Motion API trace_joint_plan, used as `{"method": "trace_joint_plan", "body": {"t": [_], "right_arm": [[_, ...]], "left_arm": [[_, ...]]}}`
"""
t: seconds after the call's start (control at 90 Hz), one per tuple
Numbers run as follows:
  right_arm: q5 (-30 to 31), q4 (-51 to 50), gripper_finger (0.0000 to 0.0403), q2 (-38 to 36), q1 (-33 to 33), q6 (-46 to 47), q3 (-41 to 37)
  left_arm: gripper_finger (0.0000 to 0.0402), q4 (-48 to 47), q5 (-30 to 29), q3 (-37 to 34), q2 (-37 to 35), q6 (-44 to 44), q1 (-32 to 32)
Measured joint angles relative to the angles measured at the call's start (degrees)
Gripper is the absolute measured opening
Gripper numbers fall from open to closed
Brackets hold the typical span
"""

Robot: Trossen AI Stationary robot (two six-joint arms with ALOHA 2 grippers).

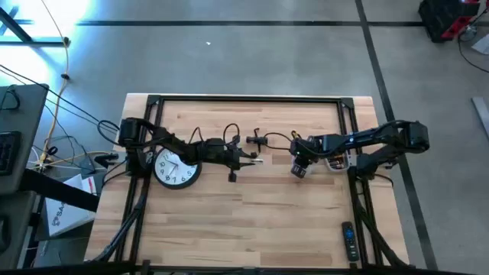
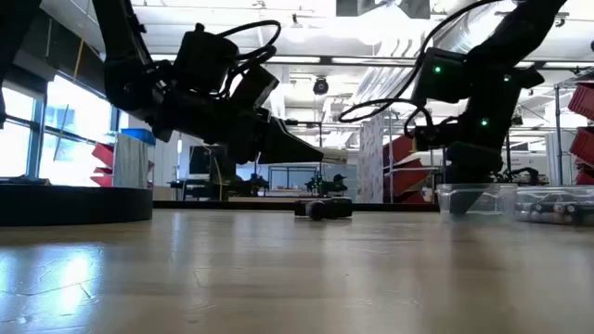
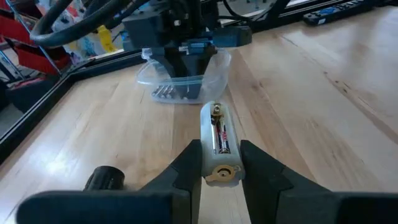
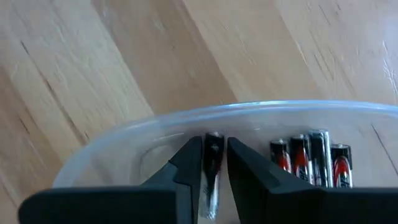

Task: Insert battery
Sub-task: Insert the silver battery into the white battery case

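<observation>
Broadly, the wooden bench (image 1: 252,221) carries a wall clock (image 1: 177,169) at about nine o'clock from its middle, under the left arm, a remote (image 1: 348,238) at five o'clock, and a clear plastic tub (image 1: 338,162) at three o'clock beneath the right arm.

The left end effector (image 3: 219,163) is closed lightly on a cream battery holder (image 3: 219,146), one red-labelled cell already seated inside; it is light, rigid plastic, best held across its long sides as now, leaving the open face clear.

The right end effector (image 4: 212,163) is down inside the tub, fingers narrowed around a single battery (image 4: 212,167) standing between them; whether they actually pinch it is hard to judge from this angle. Spare batteries (image 4: 309,160) lie just beside. The cell is small, dense, smooth and liable to roll, so a grip across its middle suits.

Only the wrist views reveal what each end effector holds. The high view gives the layout, and the low view shows the holder hanging clear above the bench.
</observation>
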Motion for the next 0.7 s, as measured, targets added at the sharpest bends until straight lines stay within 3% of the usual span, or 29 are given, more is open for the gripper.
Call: {"method": "trace_joint_plan", "body": {"t": [0.422,0.7], "right_arm": [[0.6,1.5,0.0005,0.2,-0.4,0.0,-0.2],[5.5,-3.1,0.0001,-10.0,-0.1,0.5,-0.7]], "left_arm": [[0.0063,-0.1,0.0,0.0,0.0,-1.0,0.0],[0.0063,1.1,0.1,-0.4,0.0,-2.2,0.0]]}}
